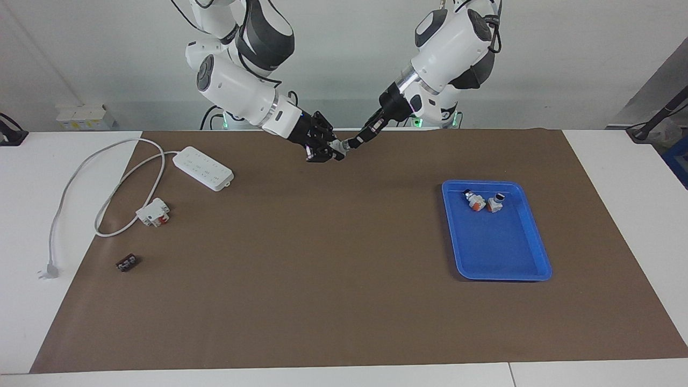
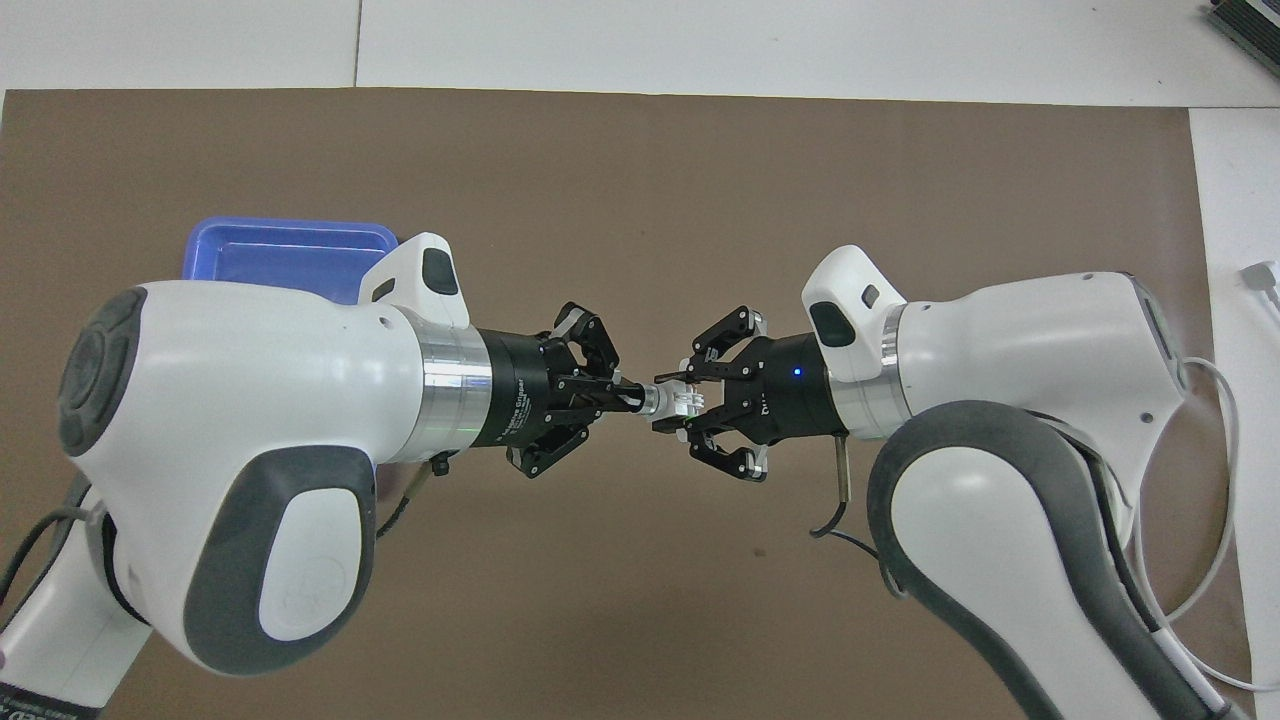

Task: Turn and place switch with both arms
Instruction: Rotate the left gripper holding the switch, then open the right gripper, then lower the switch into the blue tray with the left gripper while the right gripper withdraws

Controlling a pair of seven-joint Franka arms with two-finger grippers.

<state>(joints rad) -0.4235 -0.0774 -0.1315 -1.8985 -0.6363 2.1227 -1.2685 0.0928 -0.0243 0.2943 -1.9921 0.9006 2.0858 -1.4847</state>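
One switch (image 1: pixel 343 145) is held in the air between my two grippers, over the brown mat near the robots' end. In the overhead view its silver collar and white body (image 2: pixel 672 400) show between the fingertips. My left gripper (image 1: pixel 352 143) (image 2: pixel 622 397) is shut on its black knob end. My right gripper (image 1: pixel 334 151) (image 2: pixel 690 402) is opening around its white blocky body. Two more switches (image 1: pixel 475 201) (image 1: pixel 495 203) lie in the blue tray (image 1: pixel 500 252), toward the left arm's end; the left arm hides most of the tray (image 2: pixel 280 245) from above.
A white power strip (image 1: pixel 203 168) with its looped cable and plug (image 1: pixel 48 271) lies toward the right arm's end. A white-and-red block (image 1: pixel 153 212) and a tiny dark component (image 1: pixel 128 263) lie farther from the robots than the strip.
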